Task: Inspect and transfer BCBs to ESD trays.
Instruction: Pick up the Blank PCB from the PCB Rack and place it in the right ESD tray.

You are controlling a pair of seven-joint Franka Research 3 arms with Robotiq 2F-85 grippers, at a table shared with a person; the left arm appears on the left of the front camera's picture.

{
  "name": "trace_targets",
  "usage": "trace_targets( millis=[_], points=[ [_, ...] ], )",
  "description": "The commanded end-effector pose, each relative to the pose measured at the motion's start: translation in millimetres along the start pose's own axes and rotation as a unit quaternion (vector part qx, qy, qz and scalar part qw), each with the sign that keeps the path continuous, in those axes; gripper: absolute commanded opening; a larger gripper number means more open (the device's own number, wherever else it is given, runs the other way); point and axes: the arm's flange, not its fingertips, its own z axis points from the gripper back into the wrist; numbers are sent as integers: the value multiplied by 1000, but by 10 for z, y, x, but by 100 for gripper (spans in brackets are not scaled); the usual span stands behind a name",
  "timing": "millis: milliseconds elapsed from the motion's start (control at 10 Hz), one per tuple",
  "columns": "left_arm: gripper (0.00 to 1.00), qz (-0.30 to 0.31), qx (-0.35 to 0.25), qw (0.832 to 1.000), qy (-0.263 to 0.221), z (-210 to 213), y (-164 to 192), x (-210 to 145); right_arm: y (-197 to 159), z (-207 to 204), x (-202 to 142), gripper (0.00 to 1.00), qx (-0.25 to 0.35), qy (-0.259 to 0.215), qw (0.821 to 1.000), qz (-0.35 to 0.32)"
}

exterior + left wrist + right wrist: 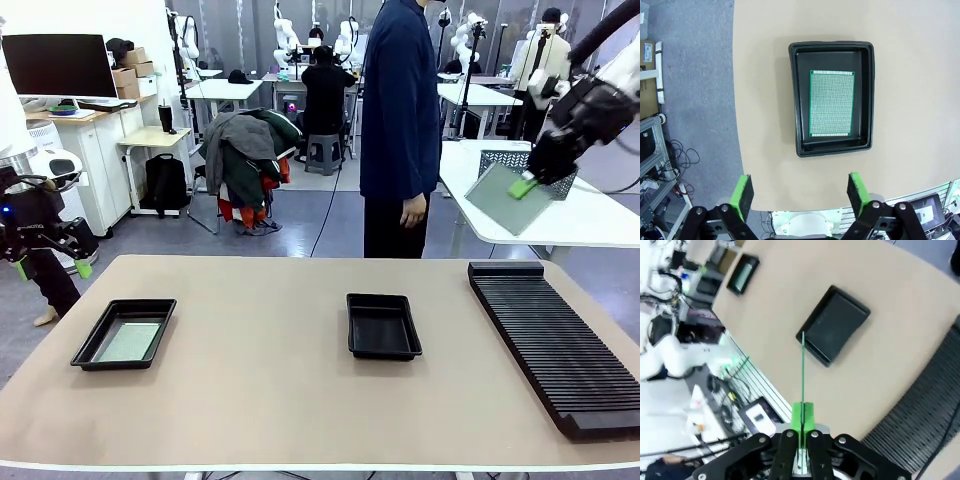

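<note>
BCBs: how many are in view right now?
2. One BCB lies flat in the left ESD tray; the second BCB is clamped in the right pincer, raised beyond the rack's far end. The rack's slots look empty.

I take this for an open-plan electronics lab. Rows of white-topped worktables stand on a smooth grey floor, with a large black flat monitor on a white cabinet and stacked brown cardboard boxes next to it. A person in dark clothes sits at a far bench. The wide beige table nearest me bears shallow black plastic ESD trays, one holding a thin green perforated BCB, and a long black ribbed rack. Loose black cables lie tangled on the floor past the table's edge
</note>
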Motion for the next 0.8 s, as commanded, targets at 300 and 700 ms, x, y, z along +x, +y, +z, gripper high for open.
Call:
trace_targets(
  millis=[300, 700],
  points=[
    [100, 1, -4, 1000, -4, -21, 0, -1, -204, -1149, 23, 2, 76, -100, 980, -153],
    [100, 1, -4, 1000, -4, -21, 0, -1, -392, -2065, 33, 2, 108, -129, 965, -200]
  ],
)
